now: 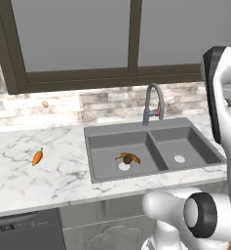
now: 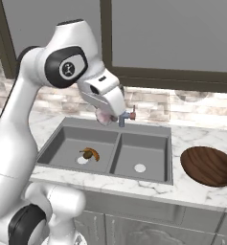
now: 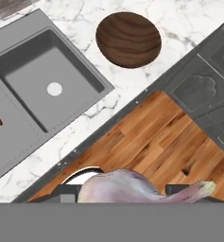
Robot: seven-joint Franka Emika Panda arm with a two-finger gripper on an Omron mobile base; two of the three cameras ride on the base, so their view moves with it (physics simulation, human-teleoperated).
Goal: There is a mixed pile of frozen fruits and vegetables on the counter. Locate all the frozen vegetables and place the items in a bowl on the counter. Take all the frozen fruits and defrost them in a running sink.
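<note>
The pinkish-white bulb (image 3: 120, 187), grasped in the hand (image 2: 105, 116), is being carried and must next be lowered into the wooden bowl (image 3: 128, 39).

The pinkish-white bulb (image 3: 120, 188) sits in the end effector (image 3: 122, 191), well apart from the bowl (image 3: 128, 39) beside the sink (image 3: 42, 85).

Base views flank the sink (image 1: 153, 149) from the front, hand view looks steeply down, sink shared
</note>
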